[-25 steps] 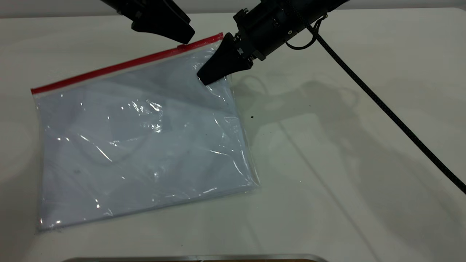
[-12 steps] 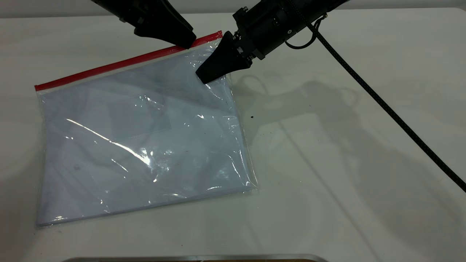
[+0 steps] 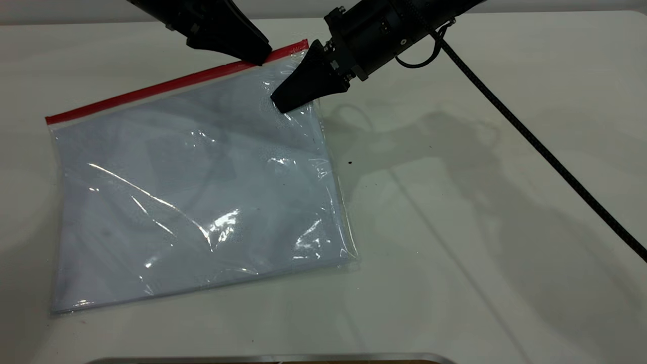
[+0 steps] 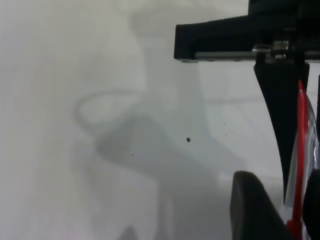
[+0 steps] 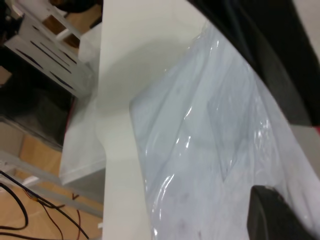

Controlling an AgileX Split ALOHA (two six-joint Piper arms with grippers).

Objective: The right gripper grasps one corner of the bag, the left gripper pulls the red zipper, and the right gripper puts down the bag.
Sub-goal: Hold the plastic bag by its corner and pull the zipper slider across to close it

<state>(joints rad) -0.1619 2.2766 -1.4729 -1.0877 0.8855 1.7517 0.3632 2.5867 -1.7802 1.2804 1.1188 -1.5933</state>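
Observation:
The clear bluish bag [image 3: 192, 187] lies on the white table, and its far right corner is raised a little. The red zipper [image 3: 167, 86] runs along its far edge. My left gripper [image 3: 259, 56] comes in from the top with its tip down on the zipper, where the slider sat. In the left wrist view the red strip [image 4: 300, 150] runs between its fingers [image 4: 255, 210], which are half shut. My right gripper [image 3: 280, 103], the one with the braided cable, is shut on the bag just below that corner. In the right wrist view the bag [image 5: 210, 165] spreads out ahead of it.
The right arm's braided cable [image 3: 530, 136] slants across the right of the table. A metal rim [image 3: 273, 358] shows at the near edge. The right wrist view shows the table's edge [image 5: 102, 125], with a white rack and cables on the floor beyond it.
My left gripper has come down from just above the slider onto the zipper and now covers it. The bag's film has shifted and its creases have changed. My right gripper keeps its hold and has hardly moved.

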